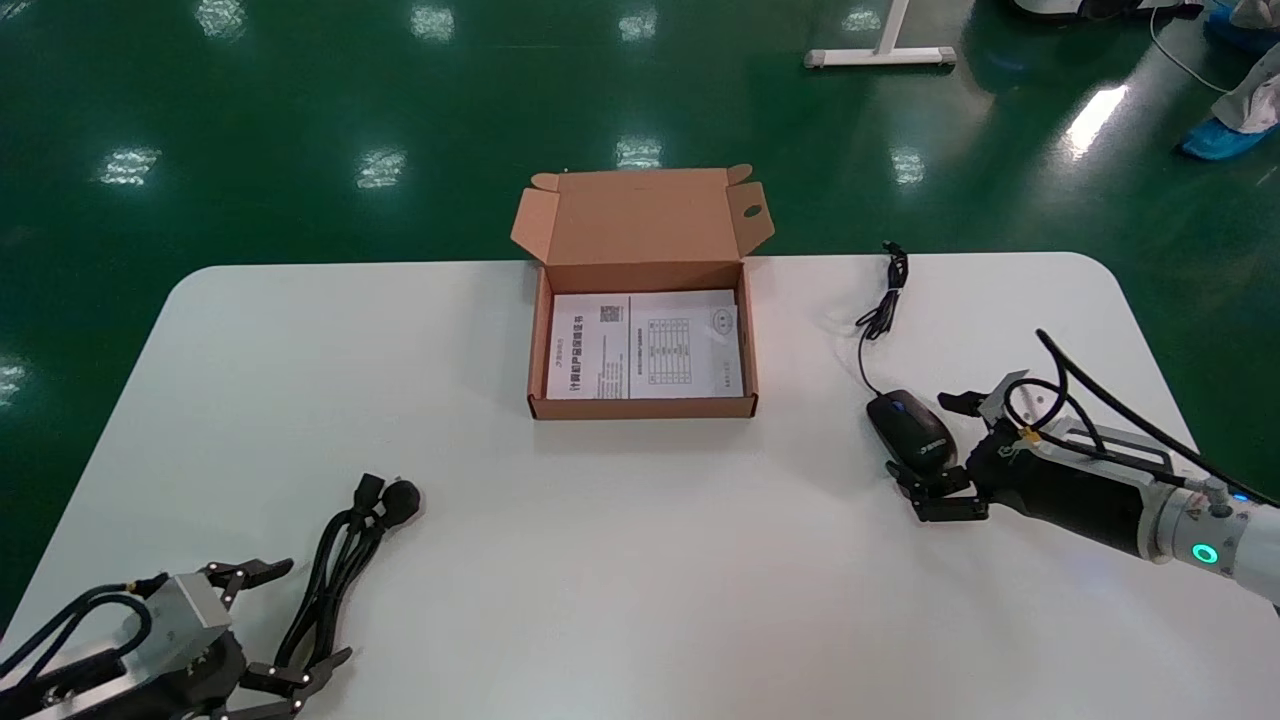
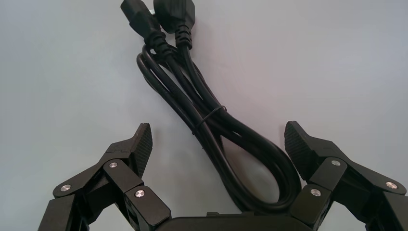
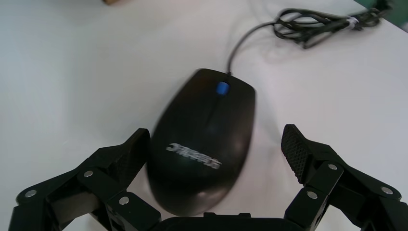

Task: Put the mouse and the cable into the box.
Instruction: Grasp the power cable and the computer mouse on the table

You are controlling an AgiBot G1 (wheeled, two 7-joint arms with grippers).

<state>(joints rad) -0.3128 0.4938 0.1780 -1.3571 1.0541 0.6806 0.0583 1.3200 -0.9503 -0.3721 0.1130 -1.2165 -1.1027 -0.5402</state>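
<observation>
My right claw (image 1: pixel 950 452) is spread wide, low over the white table (image 1: pixel 640 580) at about 4 o'clock from the box (image 1: pixel 640 406). The black mouse (image 1: pixel 912 432) lies on the table between its two fingers, its rear end deep in the gap by my palm. One pad (image 3: pixel 137 149) sits just beside the mouse's flank (I cannot tell whether it touches). The other pad is clearly apart from it, so nothing is gripped. The mouse points its blue wheel toward 11 o'clock. Its thin cord (image 1: pixel 880 310) runs from the nose toward 12 o'clock, to a tied bundle near the table's far edge.

My left claw (image 1: pixel 300 615) is open too, down at the table's 8 o'clock corner. The looped end of the black power cable (image 1: pixel 345 545) lies on the table between its fingers, close to my palm, with both pads standing off from it. The cable is bundled with a thin tie round its middle. It stretches away toward 1 o'clock from this claw, ending in two plugs side by side.

The box is brown cardboard at the table's 12 o'clock edge. Its lid stands up at the back and its side flaps are splayed out. A printed paper sheet (image 1: pixel 645 345) lies flat on its floor. The mouse and the cable are both outside it, well apart from each other.
</observation>
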